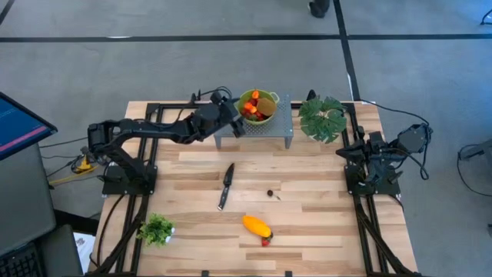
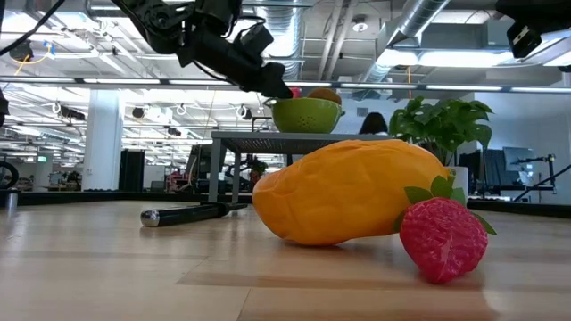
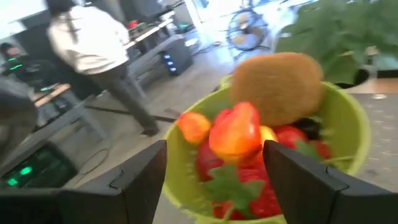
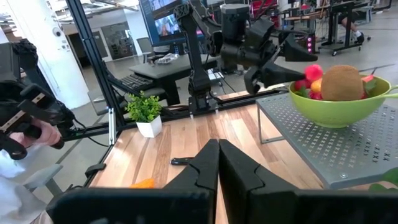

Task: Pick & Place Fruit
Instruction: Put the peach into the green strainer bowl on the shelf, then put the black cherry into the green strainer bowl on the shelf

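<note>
Light wooden slat table (image 1: pixel 307 192), carrying a grey perforated metal stand (image 1: pixel 283 123) at the far edge, flanked by a leafy potted plant (image 1: pixel 323 118). Mid-table, a black-handled knife (image 1: pixel 226 185) lying flat, a small dark ball (image 1: pixel 270 193) well apart from it. Near the front, a yellow-orange fruit (image 1: pixel 256 225) touching a strawberry (image 1: pixel 265 241). Front left corner, a small green plant (image 1: pixel 157 228).

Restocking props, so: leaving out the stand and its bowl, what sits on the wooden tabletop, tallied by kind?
Loose fruit: 3 (yellow-orange fruit, strawberry, small dark ball)
Knife: 1
Plants: 2 (small plant, large plant)
Total: 6
The left gripper hovers open at the bowl; the right gripper waits at the table's right side.
</note>
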Controlling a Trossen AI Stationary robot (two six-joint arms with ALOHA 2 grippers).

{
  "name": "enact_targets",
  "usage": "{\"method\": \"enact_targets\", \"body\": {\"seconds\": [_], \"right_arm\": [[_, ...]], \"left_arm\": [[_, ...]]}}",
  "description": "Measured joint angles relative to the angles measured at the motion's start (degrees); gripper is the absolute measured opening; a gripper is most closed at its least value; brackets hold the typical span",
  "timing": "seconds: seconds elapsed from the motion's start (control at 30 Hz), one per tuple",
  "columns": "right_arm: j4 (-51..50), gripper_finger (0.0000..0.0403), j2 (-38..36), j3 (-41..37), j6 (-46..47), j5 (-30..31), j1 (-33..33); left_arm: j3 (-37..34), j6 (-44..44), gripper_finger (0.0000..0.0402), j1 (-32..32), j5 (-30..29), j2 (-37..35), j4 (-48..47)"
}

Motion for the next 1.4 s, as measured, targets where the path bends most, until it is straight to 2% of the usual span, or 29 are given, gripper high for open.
{"method": "enact_targets", "body": {"seconds": [0.33, 0.57, 0.7, 0.8, 0.93, 1.0, 1.17, 1.27, 1.4], "right_arm": [[0.00, 0.0006, 0.00, 0.00, 0.00, 0.02, 0.00], [0.00, 0.0006, 0.00, 0.00, 0.02, 0.00, -0.02], [0.00, 0.0006, 0.00, 0.00, 0.02, 0.01, -0.01], [0.00, 0.0006, 0.00, 0.00, 0.02, 0.00, 0.00], [0.00, 0.0006, -0.02, -0.02, 0.02, 0.01, -0.02], [0.00, 0.0006, -0.02, -0.02, 0.02, 0.00, 0.00], [0.00, 0.0006, -0.02, -0.01, 0.02, 0.02, -0.02], [-0.02, 0.0006, -0.02, -0.02, 0.02, 0.02, -0.02], [0.00, 0.0006, -0.02, -0.02, 0.01, 0.01, -0.01]], "left_arm": [[0.00, 0.17, 0.0259, -2.92, 0.46, -1.62, -0.16], [0.00, -0.18, 0.0259, -9.61, 1.07, -5.43, 0.15], [-0.60, -1.86, 0.0259, -14.90, 8.00, -5.38, -0.55], [-1.09, -4.52, 0.0259, -18.13, 12.21, -3.34, -0.45], [-1.25, -6.24, 0.0259, -21.03, 12.55, 2.65, -0.27], [-1.25, -6.21, 0.0259, -22.05, 14.54, 7.17, 0.84], [-1.29, -4.41, 0.0259, -23.53, 20.25, 16.99, 4.84], [-1.29, -4.32, 0.0259, -23.71, 20.37, 20.49, 5.70], [-1.27, -5.03, 0.0259, -23.68, 23.89, 23.79, 7.73]]}}
